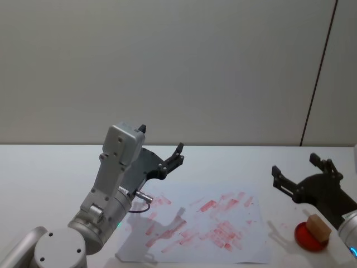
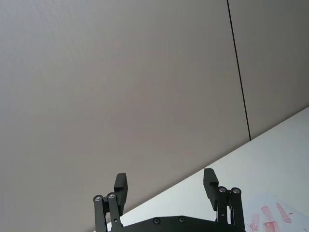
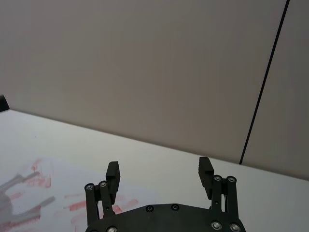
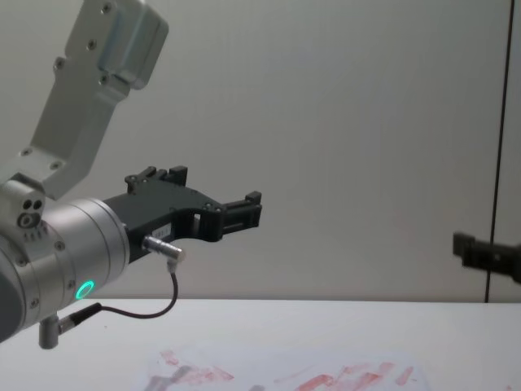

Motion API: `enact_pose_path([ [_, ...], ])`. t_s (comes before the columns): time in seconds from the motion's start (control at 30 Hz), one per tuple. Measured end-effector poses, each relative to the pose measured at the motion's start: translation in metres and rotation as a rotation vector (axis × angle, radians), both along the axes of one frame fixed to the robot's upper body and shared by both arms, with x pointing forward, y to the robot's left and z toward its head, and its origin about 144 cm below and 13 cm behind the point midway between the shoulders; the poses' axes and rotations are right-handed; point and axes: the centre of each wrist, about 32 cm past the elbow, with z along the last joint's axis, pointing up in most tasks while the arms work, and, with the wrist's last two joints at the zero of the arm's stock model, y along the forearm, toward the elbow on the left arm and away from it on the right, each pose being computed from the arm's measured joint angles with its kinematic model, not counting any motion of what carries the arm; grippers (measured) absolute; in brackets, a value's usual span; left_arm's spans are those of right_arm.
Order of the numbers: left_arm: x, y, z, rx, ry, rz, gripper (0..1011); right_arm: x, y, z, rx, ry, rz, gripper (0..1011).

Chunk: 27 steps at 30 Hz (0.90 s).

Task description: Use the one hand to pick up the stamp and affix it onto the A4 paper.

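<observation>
The jaws on your right hand (image 1: pixel 295 164) are standing wide apart and gripping nothing. That hand is hanging above the table (image 1: pixel 44 167), just past the right edge of the paper (image 1: pixel 254 240). The stamp (image 1: pixel 316 226) is sitting on a round red ink pad (image 1: pixel 304 239), near that hand's wrist and off the paper. The paper is lying flat on the table, showing red smears. Your left hand (image 1: pixel 162 139) is hanging raised near the paper's far left corner, its jaws also spread open and empty.
</observation>
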Motion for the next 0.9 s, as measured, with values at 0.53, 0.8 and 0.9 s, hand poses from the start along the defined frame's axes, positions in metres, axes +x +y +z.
enact_pose_path([
  [0.53, 0.0000, 0.0000, 0.0000, 0.000, 0.000, 0.000, 1003, 0.0010, 0.0098, 0.0032, 0.039, -0.079, -0.011, 1001],
  [0.8, 0.0000, 0.0000, 0.0000, 0.000, 0.000, 0.000, 1002, 0.0010, 0.0098, 0.0033, 0.039, -0.080, -0.011, 1001],
  [0.9, 0.0000, 0.0000, 0.0000, 0.000, 0.000, 0.000, 1003, 0.0010, 0.0097, 0.0033, 0.039, -0.080, -0.011, 1001],
])
